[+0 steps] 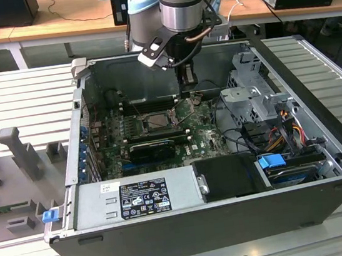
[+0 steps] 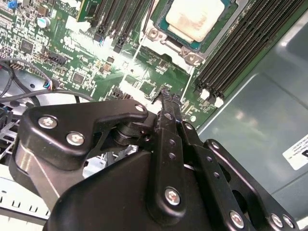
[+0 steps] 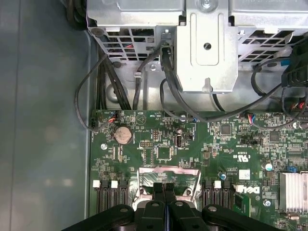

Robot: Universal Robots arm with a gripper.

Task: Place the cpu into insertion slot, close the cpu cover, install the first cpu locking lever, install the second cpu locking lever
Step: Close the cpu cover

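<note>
Claw: the claw (image 1: pixel 188 90) hangs inside the open computer case (image 1: pixel 234 227), low over the green board (image 1: pixel 207 139); in both wrist views its two black fingers (image 3: pixel 156 192) are pressed together along their length, with nothing seen between them.
Chip: the chip (image 2: pixel 197 18), pale and square, lies flat in the socket (image 2: pixel 166 44); a teal edge shows around it.
Socket: set in the board between banks of long black memory slots (image 2: pixel 240 48); in the exterior view it lies just to the exterior view's left of the claw.
Cover: silvery metal borders the chip; whether the cover is down over it I cannot tell.
Rods: two thin pale rods (image 2: pixel 137 53) run out from the socket's corners across the board; the fingertips sit between them, near the socket's edge; whether they touch anything I cannot tell.
Around: a grey metal drive cage (image 3: pixel 207 43) with black cables (image 3: pixel 86 96) looping from it; a coin battery (image 3: pixel 122 134) on the board; a grey power supply box (image 1: pixel 136 199) along the case's near wall.
</note>
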